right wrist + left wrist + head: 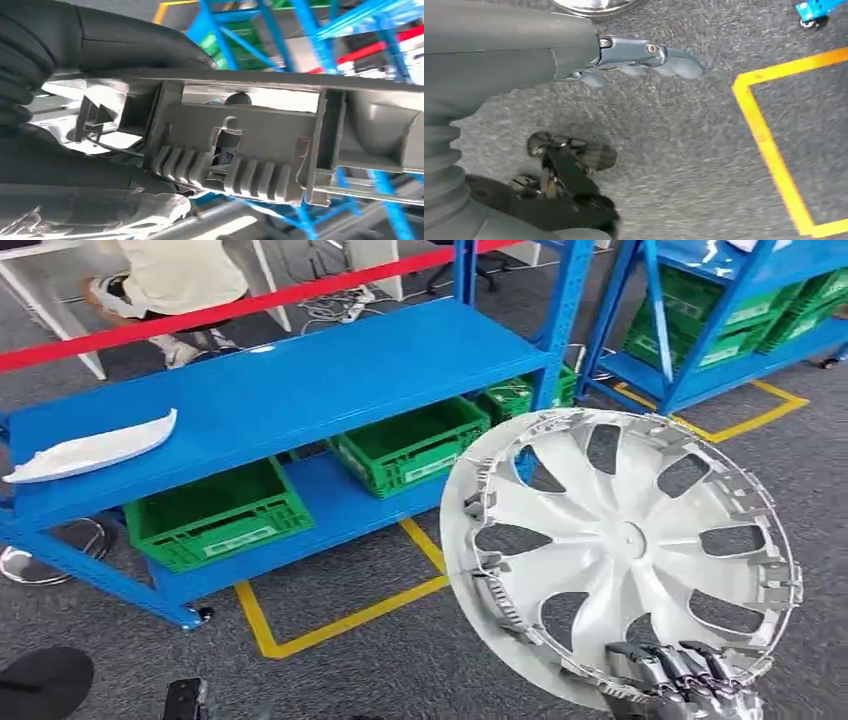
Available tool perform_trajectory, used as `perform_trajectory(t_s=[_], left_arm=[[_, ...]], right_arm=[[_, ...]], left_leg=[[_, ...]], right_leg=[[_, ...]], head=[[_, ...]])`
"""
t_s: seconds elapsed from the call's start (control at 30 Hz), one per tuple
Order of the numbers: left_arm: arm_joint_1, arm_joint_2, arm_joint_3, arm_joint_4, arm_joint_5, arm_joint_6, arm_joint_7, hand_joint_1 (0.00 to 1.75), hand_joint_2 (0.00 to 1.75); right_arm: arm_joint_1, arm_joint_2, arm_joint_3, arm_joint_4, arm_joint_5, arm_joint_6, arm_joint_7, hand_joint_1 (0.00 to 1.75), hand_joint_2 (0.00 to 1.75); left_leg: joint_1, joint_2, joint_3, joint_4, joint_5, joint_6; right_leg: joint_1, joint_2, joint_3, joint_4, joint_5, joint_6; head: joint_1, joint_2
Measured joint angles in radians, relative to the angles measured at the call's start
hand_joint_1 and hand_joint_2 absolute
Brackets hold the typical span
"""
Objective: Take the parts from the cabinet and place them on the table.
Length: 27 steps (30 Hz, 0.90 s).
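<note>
Ahead of me stands a low blue shelving unit (300,380) on grey carpet (400,660), with yellow floor tape (340,625) marking a box in front of it. On its top shelf, toward my left, lies a long white curved part (95,450). Two green crates (215,515) sit on the lower shelf, with a third partly seen behind the upright. A second blue rack (720,320) stands farther to my right, also loaded with green crates. A red bar (230,308) runs across behind the shelving, and a person (170,280) sits beyond it.

My right hand (680,680) grasps a silver wheel cover (620,550) by its lower rim, holding it up in the air in front of the shelving so that it blocks my sight of the floor to my right. It is round, with curved spokes, dark openings between them and clips around its edge. In the right wrist view its grey ribbed clips (225,172) sit close against my palm.

My left hand (639,57) hangs over the carpet, fingers stretched out together, grasping nothing.
</note>
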Motion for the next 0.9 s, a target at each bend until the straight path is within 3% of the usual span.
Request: perform_trajectory(t_s=[0.03,0.1,0.13,0.17,0.23,0.3,0.33,0.37,0.4,0.47,0.5,0.53,0.57,0.6,0.63,0.67,0.7,0.8,0.83,0.87,0.9], left_arm=[[-0.001,0.000,0.000,0.000,-0.001,0.003,0.000,0.00,1.75],[-0.002,0.000,-0.001,0.000,-0.006,0.009,0.000,0.00,1.75],[-0.003,0.000,-0.001,0.000,-0.008,0.011,0.000,0.00,1.75],[-0.003,0.002,-0.002,0.000,-0.008,0.012,0.000,0.00,1.75],[-0.004,0.001,-0.003,0.000,-0.009,0.013,0.000,0.00,1.75],[-0.009,-0.002,-0.005,0.000,-0.014,0.008,0.001,0.00,1.75],[-0.011,-0.003,-0.007,0.000,-0.019,0.006,0.001,0.00,1.75],[-0.011,-0.004,-0.008,0.000,-0.021,0.006,0.001,0.00,1.75],[-0.009,-0.004,-0.008,0.000,-0.022,0.005,0.002,0.00,1.75],[-0.005,-0.004,-0.008,0.000,-0.026,0.005,0.003,0.00,1.75],[-0.005,-0.004,-0.008,0.001,-0.026,0.005,0.003,0.00,1.75],[-0.005,-0.004,-0.008,0.001,-0.027,0.005,0.004,0.00,1.75],[-0.007,-0.005,-0.008,0.001,-0.027,0.005,0.005,0.00,1.75],[-0.008,-0.005,-0.008,0.001,-0.027,0.005,0.006,0.00,1.75],[-0.009,-0.007,-0.008,0.001,-0.027,0.004,0.006,0.00,1.75],[-0.009,-0.005,-0.008,0.001,-0.027,0.004,0.006,0.00,1.75],[-0.008,-0.005,-0.008,0.001,-0.027,0.005,0.006,0.00,1.75],[-0.010,-0.006,-0.008,0.001,-0.028,0.005,0.006,0.00,1.75],[-0.011,-0.006,-0.008,0.001,-0.028,0.005,0.006,0.00,1.75],[-0.012,-0.006,-0.008,0.001,-0.028,0.005,0.006,0.00,1.75],[-0.011,-0.006,-0.009,0.001,-0.028,0.004,0.006,0.00,1.75]], right_arm=[[0.001,0.000,0.000,0.000,0.000,0.000,0.000,1.75,1.75],[0.005,0.002,-0.001,0.000,0.000,0.000,0.000,1.75,1.75],[0.006,0.003,-0.002,0.000,0.000,0.000,0.000,1.75,1.75],[0.005,0.004,-0.003,0.000,0.000,0.000,0.000,1.75,1.75],[0.004,0.005,-0.007,-0.003,0.000,0.000,-0.001,1.75,1.75],[0.008,0.006,-0.012,-0.008,0.000,0.000,-0.017,1.75,1.75],[0.012,0.008,-0.016,-0.011,0.000,0.000,-0.033,1.75,1.75],[0.012,0.013,-0.019,-0.014,0.000,0.000,-0.047,1.75,1.75],[0.008,0.016,-0.022,-0.015,0.000,0.000,-0.056,1.75,1.75],[0.007,0.019,-0.028,-0.016,0.000,0.000,-0.062,1.75,1.75],[0.007,0.019,-0.032,-0.016,0.000,0.000,-0.063,1.75,1.75],[0.007,0.019,-0.035,-0.016,0.000,0.000,-0.064,1.75,1.75],[0.009,0.020,-0.036,-0.016,0.000,0.000,-0.064,1.75,1.75],[0.010,0.022,-0.037,-0.016,0.001,0.000,-0.064,1.75,1.75],[0.010,0.022,-0.039,-0.016,0.001,0.000,-0.064,1.75,1.75],[0.008,0.023,-0.041,-0.016,0.000,0.000,-0.064,1.75,1.75],[0.008,0.024,-0.042,-0.017,0.000,0.000,-0.064,1.75,1.75],[0.010,0.028,-0.047,-0.021,0.000,0.000,-0.064,1.75,1.75],[0.011,0.030,-0.049,-0.022,0.000,0.000,-0.064,1.75,1.75],[0.011,0.033,-0.053,-0.024,0.000,0.000,-0.064,1.75,1.75],[0.009,0.034,-0.055,-0.025,0.000,0.000,-0.064,1.75,1.75]], left_leg=[[-0.001,-0.003,0.013,-0.015,0.023,0.005],[-0.006,-0.017,0.091,-0.148,0.105,0.021],[-0.008,-0.045,0.140,-0.237,0.140,0.031],[-0.009,-0.084,0.172,-0.287,0.137,0.042],[-0.005,-0.077,0.177,-0.308,0.132,0.042],[-0.001,-0.055,0.174,-0.322,0.127,0.046],[0.003,-0.041,0.177,-0.330,0.131,0.050],[0.002,-0.033,0.177,-0.330,0.130,0.054],[0.001,-0.020,0.176,-0.330,0.130,0.057],[-0.001,0.008,0.176,-0.330,0.129,0.058],[-0.001,0.022,0.176,-0.330,0.129,0.058],[0.000,0.034,0.177,-0.330,0.129,0.057],[0.000,0.045,0.178,-0.329,0.128,0.057],[0.000,0.056,0.180,-0.329,0.127,0.054],[0.001,0.064,0.183,-0.328,0.124,0.050],[-0.006,0.071,0.185,-0.324,0.121,0.043],[-0.011,0.075,0.184,-0.320,0.119,0.037],[-0.008,0.102,0.185,-0.320,0.125,0.025],[-0.005,0.097,0.183,-0.317,0.116,0.017],[-0.002,0.044,0.174,-0.290,0.088,0.011],[-0.002,0.013,0.145,-0.224,0.044,0.009]], right_leg=[[0.002,0.017,-0.006,0.001,0.006,0.001],[0.004,0.044,-0.009,0.001,0.011,0.003],[0.004,0.056,-0.008,0.001,0.012,0.004],[0.005,0.065,-0.014,0.001,0.014,0.007],[0.005,0.088,-0.023,0.005,0.020,0.017],[0.005,0.108,-0.046,0.001,0.027,0.031],[0.005,0.077,-0.050,0.015,0.019,0.033],[0.006,0.026,-0.068,0.050,-0.008,0.040],[0.003,0.000,-0.104,0.122,-0.050,0.045],[0.001,-0.015,-0.185,0.292,-0.121,0.054],[0.001,-0.017,-0.206,0.334,-0.126,0.057],[0.000,-0.018,-0.200,0.323,-0.108,0.059],[-0.002,-0.021,-0.173,0.269,-0.073,0.060],[-0.003,-0.032,-0.123,0.175,-0.026,0.060],[-0.004,-0.057,-0.066,0.073,0.015,0.060],[0.001,-0.106,-0.038,0.012,0.012,0.060],[-0.001,-0.085,-0.028,0.012,0.021,0.043],[0.004,-0.054,-0.048,0.019,0.025,0.026],[-0.002,-0.042,-0.045,0.014,0.031,0.016],[-0.004,-0.035,-0.048,0.014,0.034,0.011],[-0.005,-0.024,-0.053,0.014,0.037,0.006]], head=[[0.000,0.000],[0.000,0.000],[0.000,0.000],[0.002,0.000],[-0.002,0.000],[0.000,0.000],[-0.003,0.000],[0.009,0.000],[0.015,0.000],[0.014,0.000],[0.015,0.000],[0.014,0.000],[0.015,0.000],[0.014,0.000],[0.015,0.000],[0.016,0.000],[0.015,0.000],[0.012,0.000],[0.012,0.000],[0.009,0.000],[0.008,0.000]])
